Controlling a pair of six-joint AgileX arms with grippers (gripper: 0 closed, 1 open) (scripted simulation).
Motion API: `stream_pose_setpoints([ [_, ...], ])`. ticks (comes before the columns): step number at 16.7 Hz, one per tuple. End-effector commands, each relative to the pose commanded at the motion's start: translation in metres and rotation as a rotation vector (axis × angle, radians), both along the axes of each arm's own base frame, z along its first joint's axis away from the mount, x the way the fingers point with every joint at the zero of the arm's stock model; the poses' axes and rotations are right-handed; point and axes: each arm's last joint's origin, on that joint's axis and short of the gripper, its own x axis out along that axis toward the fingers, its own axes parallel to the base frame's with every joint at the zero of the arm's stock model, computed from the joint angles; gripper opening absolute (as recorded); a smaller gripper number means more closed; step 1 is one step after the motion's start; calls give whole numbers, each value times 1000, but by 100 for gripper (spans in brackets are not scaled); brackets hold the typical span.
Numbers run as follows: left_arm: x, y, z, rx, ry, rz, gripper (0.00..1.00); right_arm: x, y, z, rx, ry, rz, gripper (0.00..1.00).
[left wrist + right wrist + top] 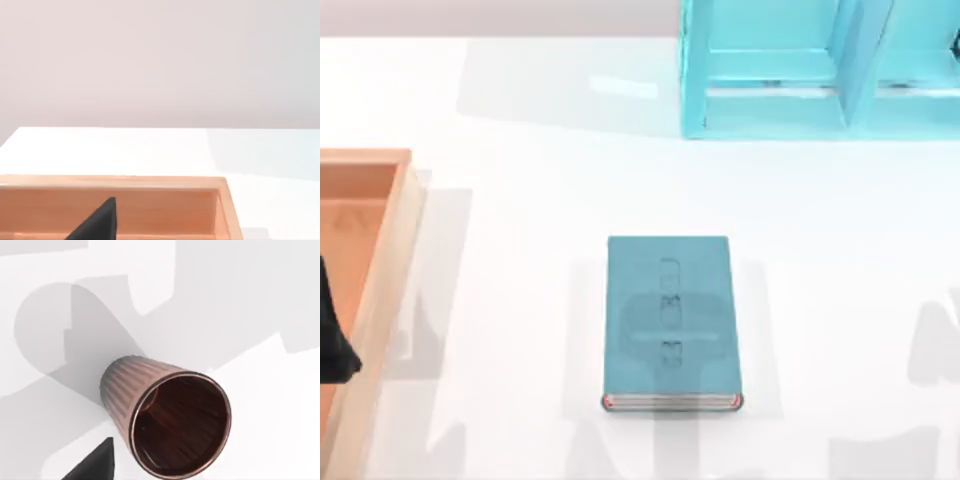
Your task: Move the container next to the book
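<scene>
Showing one container (170, 420), one book (669, 320).

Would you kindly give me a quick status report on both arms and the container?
Left gripper over wooden tray. Right wrist view: container upright on table, ungripped. Book centre table, no obstruction beside it.

The left arm's dark end effector (334, 345) sat at the top view's far left edge. One black fingertip (95, 462) of the right end effector showed.
</scene>
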Motion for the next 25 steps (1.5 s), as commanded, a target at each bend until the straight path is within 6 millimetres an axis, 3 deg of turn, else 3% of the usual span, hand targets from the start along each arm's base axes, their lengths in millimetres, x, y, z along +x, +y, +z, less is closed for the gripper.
stream_pose_setpoints([
  [7, 0, 0, 0, 0, 0, 0, 100, 30, -5, 25, -92, 393, 387, 100],
  [16, 0, 0, 0, 0, 0, 0, 100, 35, -5, 30, -100, 433, 456, 100],
  [19, 0, 0, 0, 0, 0, 0, 100, 37, -5, 11, -98, 441, 453, 100],
  [25, 0, 0, 0, 0, 0, 0, 100, 39, -6, -54, -103, 425, 452, 100],
])
